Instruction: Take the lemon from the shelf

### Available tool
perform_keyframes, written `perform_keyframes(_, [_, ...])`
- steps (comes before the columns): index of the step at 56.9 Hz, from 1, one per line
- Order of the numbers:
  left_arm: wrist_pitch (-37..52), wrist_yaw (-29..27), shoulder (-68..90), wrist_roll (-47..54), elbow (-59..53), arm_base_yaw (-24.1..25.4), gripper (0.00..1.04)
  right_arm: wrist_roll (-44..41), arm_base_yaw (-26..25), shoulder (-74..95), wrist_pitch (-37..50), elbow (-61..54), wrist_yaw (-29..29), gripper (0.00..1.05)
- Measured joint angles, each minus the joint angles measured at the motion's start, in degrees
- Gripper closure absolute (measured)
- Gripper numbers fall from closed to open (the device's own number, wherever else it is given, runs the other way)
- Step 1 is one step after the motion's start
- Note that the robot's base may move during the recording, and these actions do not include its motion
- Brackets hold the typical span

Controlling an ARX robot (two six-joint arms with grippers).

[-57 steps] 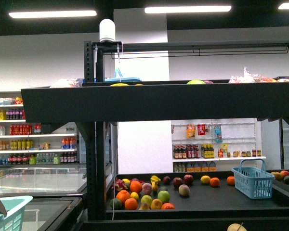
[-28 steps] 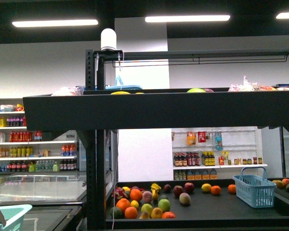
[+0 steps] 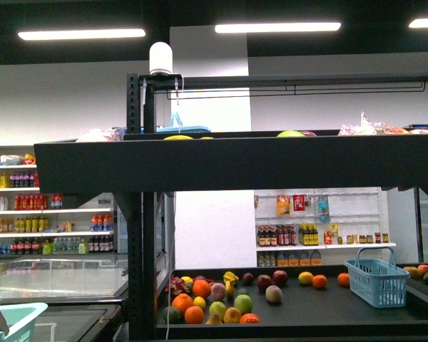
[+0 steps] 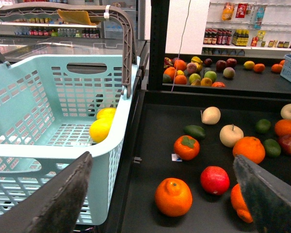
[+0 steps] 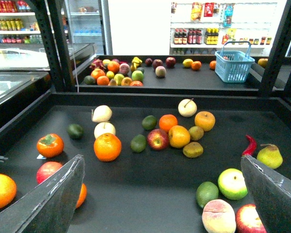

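Observation:
The shelf (image 3: 235, 162) is a black metal rack with wide dark trays, and it fills the front view; neither gripper shows there. A plain-yellow lemon (image 3: 305, 278) lies on the far tray beside an orange, and it also shows as the lemon (image 5: 187, 62) and the lemon (image 4: 249, 64). Two more yellow lemons (image 4: 101, 129) lie inside the pale blue basket (image 4: 53, 155). My left gripper (image 4: 161, 165) is open above the near tray (image 4: 150, 131), next to the basket, over an orange (image 4: 173, 196). My right gripper (image 5: 161, 162) is open over bare tray (image 5: 150, 189), with nothing between its fingers.
The near tray holds many loose fruits: oranges, apples, avocados, a persimmon (image 5: 50, 145), a red chilli (image 5: 250, 144) and a pear (image 5: 269, 156). A small blue basket (image 5: 234, 64) stands on the far tray. Black uprights (image 5: 53, 43) flank the tray. White wall shelves of bottles (image 3: 50, 217) stand behind.
Between the earliest frame and the middle one, the front view's scene slid down a little, as if the camera rose. Since then nothing has moved.

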Motion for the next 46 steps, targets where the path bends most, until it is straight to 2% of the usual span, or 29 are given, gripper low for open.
perform_keyframes(46, [0.0, 0.0, 0.0, 0.1, 0.0, 0.0, 0.08, 0.0, 0.0, 0.0, 0.0, 0.0, 0.0, 0.08])
